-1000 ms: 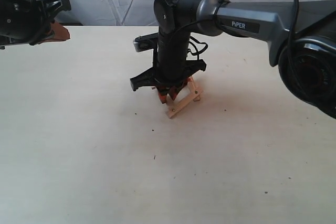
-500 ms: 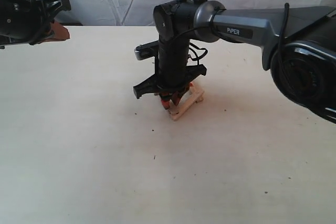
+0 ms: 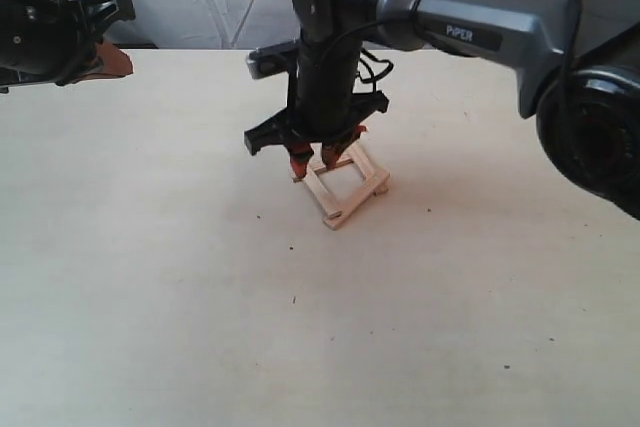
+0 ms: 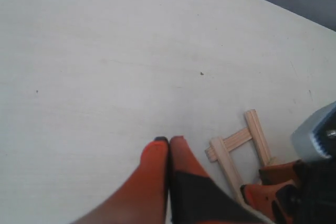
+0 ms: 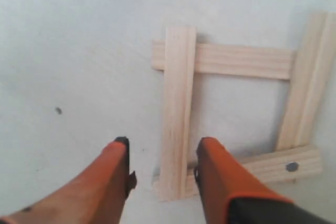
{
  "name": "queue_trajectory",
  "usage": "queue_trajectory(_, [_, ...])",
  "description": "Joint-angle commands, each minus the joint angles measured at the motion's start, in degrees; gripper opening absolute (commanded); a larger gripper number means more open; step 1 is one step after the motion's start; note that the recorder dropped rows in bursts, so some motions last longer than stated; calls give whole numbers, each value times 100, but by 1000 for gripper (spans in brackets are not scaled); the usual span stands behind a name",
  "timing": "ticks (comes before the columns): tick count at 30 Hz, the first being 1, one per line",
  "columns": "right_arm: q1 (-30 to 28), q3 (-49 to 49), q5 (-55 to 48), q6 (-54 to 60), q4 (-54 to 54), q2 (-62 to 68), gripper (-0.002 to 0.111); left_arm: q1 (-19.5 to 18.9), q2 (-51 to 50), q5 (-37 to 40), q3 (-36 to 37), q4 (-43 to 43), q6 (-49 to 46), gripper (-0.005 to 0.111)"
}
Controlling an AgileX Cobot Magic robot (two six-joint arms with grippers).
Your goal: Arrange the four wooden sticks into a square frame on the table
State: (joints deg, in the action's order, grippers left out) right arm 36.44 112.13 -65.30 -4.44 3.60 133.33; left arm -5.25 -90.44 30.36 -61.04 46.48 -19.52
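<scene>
Four wooden sticks [image 5: 178, 108] lie on the table [image 3: 150, 297] as a closed square frame [image 3: 358, 202], directly under the right gripper [image 3: 313, 162]. They are pale, flat strips of like length. They overlap at the corners, with short ends poking past each crossing. In the right wrist view, the stick nearest the claw rests on top of the two it crosses. One of those lower strips [image 5: 273, 166] shows a small dark hole near its end.

The right claw hangs just above the frame with its orange fingers [image 5: 212, 171] set moderately apart. It grips nothing, and one end of the nearest stick sits in the gap below the tips.

The left gripper [image 4: 168, 141] has its two orange tips pressed together with nothing between them. It is held well away from the frame, over bare tabletop.

From the exterior view, the right arm's dark wrist stands in front of the frame's far corner and hides it. In the left wrist view, the right claw covers part of the square, so only three sticks and two corners show there.
</scene>
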Motion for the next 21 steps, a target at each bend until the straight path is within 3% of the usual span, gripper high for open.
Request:
queue_trajectory(1, [-329,94,-467,336,-9,-292,36,-33,49,-78,16,1,-16,0])
queue_trajectory(6, [-592,-246,-467,685,100,-400,-1,-23,21,-111,16,155,-353,0])
queue_trajectory(9, [-659,-866,-467,742,123,-706,0,-23,-196,-53,-35,778,-910,0])
queue_trajectory(13, [-670,-1926,537,883,150,-1424,0,94,-892,464,-422,1264,-1413,0])
queue_trajectory(21, [-670,-3400,1535,1651,1156,-1976,0,1086,-2599,748,-1914,1438,-1352,0])
